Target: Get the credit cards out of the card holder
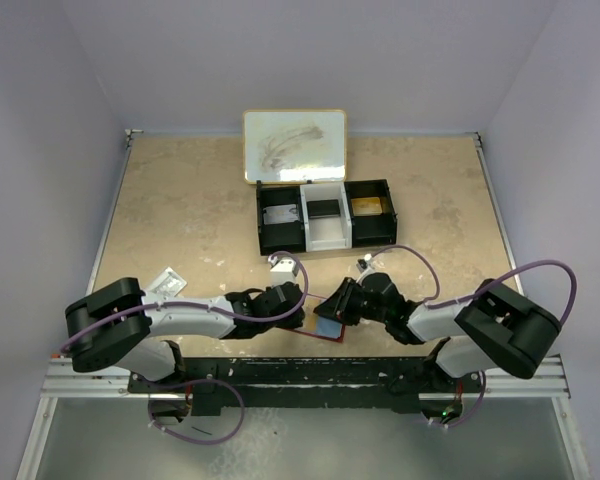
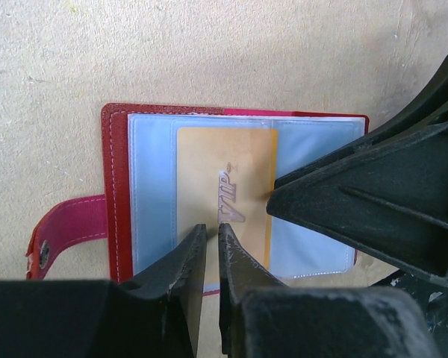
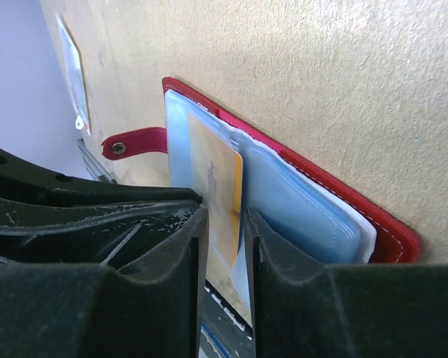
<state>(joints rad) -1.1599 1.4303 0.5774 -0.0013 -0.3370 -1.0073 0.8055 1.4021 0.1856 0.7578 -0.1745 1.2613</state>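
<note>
At the bench's [image 1: 180,220] near edge, you find the card holder [image 2: 118,186] open between both claws. Left claw [image 2: 212,230]: narrow slit over the yellow card [image 2: 224,171], grip unclear. Right claw [image 3: 225,216]: slightly parted astride that card.

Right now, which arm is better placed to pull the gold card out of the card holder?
Right. The left pincer looks nearly shut on the gold card's near edge, steadying the card holder. The right pincer straddles the card's exposed edge, jaws apart.
</note>
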